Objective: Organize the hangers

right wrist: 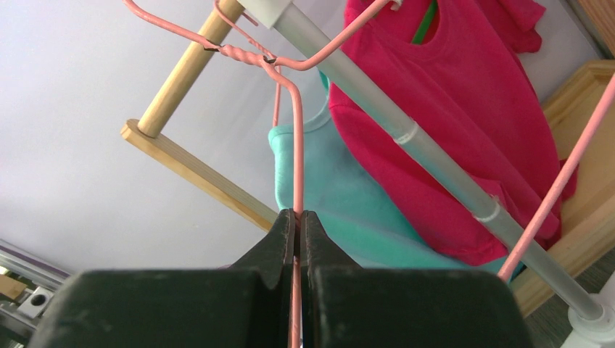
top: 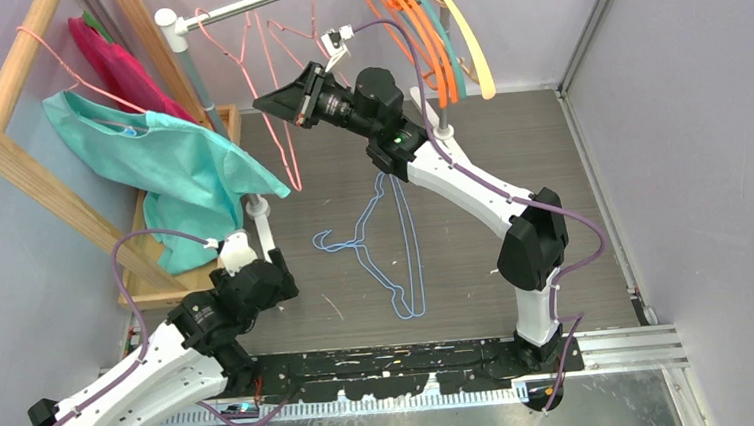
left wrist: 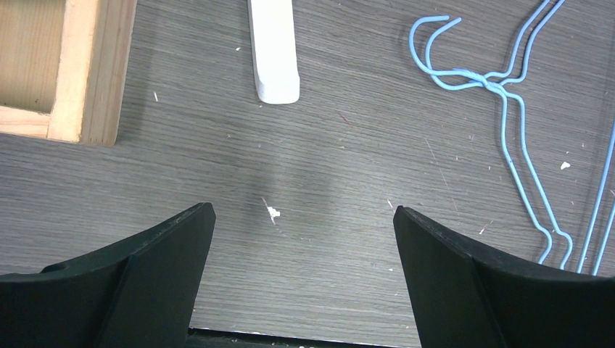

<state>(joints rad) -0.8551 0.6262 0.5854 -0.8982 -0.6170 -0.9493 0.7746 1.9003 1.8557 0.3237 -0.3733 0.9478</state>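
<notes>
Right wrist view: R gripper pinched tight on pink wire hanger by rail at table's 11 o'clock, L gripper wide & empty at 8, blue hangers lying mid-table, so thin wire may twist in the pinch & hook miss the rail.

Blue hangers — the right edge cuts them off.

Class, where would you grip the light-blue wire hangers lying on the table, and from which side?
Grip the twisted neck below the hooks, from straight above: the light-blue hangers lie flat on the table, and the neck is their thickest wire, with bare table either side.
</notes>
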